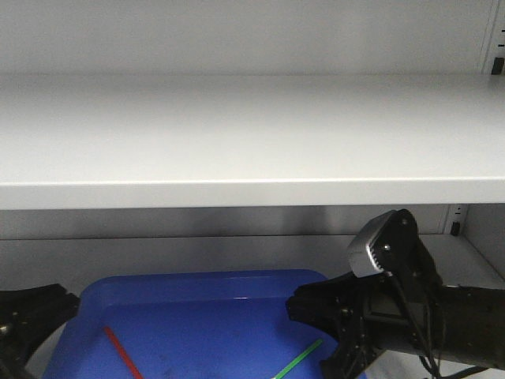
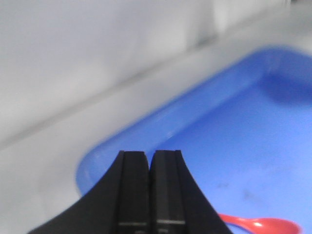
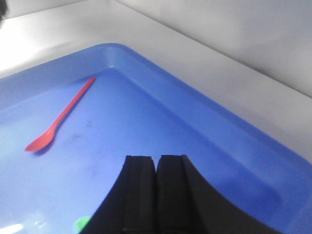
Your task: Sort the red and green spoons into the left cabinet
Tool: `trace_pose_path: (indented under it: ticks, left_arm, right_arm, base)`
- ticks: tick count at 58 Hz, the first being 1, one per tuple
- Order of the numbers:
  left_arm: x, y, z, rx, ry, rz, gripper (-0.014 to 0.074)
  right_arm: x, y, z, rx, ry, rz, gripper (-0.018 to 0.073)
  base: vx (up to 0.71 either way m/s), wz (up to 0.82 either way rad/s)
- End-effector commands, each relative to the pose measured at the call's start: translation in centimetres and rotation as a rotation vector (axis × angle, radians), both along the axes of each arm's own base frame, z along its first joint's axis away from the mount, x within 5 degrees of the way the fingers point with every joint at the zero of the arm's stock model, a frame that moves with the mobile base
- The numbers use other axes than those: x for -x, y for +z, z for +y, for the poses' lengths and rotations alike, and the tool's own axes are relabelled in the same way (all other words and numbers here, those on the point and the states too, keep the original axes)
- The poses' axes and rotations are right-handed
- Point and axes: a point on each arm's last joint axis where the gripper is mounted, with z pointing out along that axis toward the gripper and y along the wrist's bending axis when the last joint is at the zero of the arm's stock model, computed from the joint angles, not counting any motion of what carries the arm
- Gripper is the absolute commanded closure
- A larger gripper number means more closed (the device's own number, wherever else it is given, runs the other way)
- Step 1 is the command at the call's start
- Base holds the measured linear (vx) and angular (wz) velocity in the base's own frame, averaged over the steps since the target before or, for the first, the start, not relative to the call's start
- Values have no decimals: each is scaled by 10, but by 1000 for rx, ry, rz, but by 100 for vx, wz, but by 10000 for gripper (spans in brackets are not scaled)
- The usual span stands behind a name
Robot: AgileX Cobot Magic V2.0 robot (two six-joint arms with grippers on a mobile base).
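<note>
Closed left end effector (image 2: 149,161) above blue tray (image 2: 146,126), red spoon (image 2: 261,225) lower right.

Three cameras, one blue tray (image 1: 197,316)

Front view faces the cabinet shelf (image 1: 237,134); both wrist views look closely down, sharing the red spoon (image 3: 61,117).

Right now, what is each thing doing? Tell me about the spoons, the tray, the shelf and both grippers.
Red spoon: lying flat in the tray, not held.
Green spoon: lying flat in the tray, not held, only partly in view.
Tray: sitting under the shelf, holding both spoons.
Shelf: bare, no spoon on it.
Left gripper: shut, holding nothing, above the tray.
Right gripper: shut, holding nothing, above the tray.
</note>
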Motion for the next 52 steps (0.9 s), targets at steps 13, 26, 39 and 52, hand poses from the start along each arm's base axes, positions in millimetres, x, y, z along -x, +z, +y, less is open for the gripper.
trace_pose_path:
  ticks: [13, 26, 39, 52]
  left_arm:
    - [60, 9, 18, 125, 6, -143, 600]
    - [77, 15, 24, 148, 13, -218, 600]
    - [78, 16, 25, 150, 12, -224, 600]
    - [78, 16, 25, 150, 12, -224, 600]
  right_arm:
    - [28, 44, -9, -54, -9, -78, 562]
    - [40, 47, -4, -87, 94, -40, 562]
    - [43, 47, -3, -90, 122, -30, 562]
    - [43, 47, -3, -90, 122, -30, 562]
  base:
    - [0, 0]
    - [0, 0]
    - [0, 0]
    - [0, 0]
